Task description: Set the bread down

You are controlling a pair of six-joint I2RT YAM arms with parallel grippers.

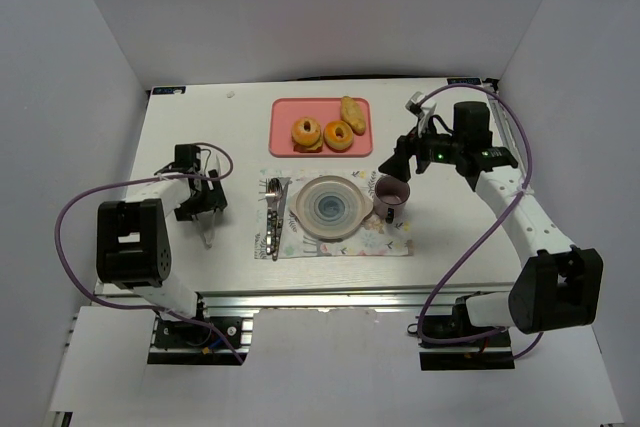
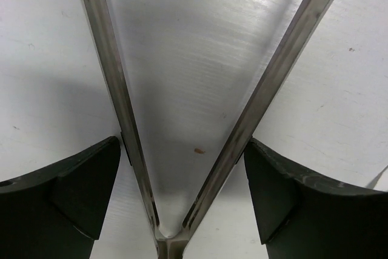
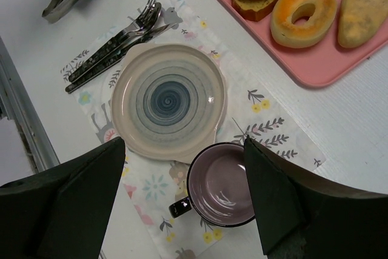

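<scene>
The bread lies on a pink tray (image 1: 283, 127) at the back: two bagels (image 1: 339, 135) (image 1: 306, 132) and a long roll (image 1: 352, 110). In the right wrist view the tray (image 3: 315, 71) holds two bagels (image 3: 303, 7) and the roll (image 3: 364, 7). A round plate (image 1: 328, 207) (image 3: 168, 100) sits on a patterned mat. My left gripper (image 1: 205, 209) (image 2: 185, 186) is open low over the table, straddling metal tongs (image 2: 267, 83) near their hinge. My right gripper (image 1: 395, 162) (image 3: 185, 192) is open and empty above a purple mug (image 3: 221, 184).
Cutlery (image 1: 273, 212) (image 3: 115, 43) lies on the mat left of the plate. The mug (image 1: 390, 197) stands right of the plate. The patterned mat (image 1: 385, 240) lies under them. White walls enclose the table on three sides.
</scene>
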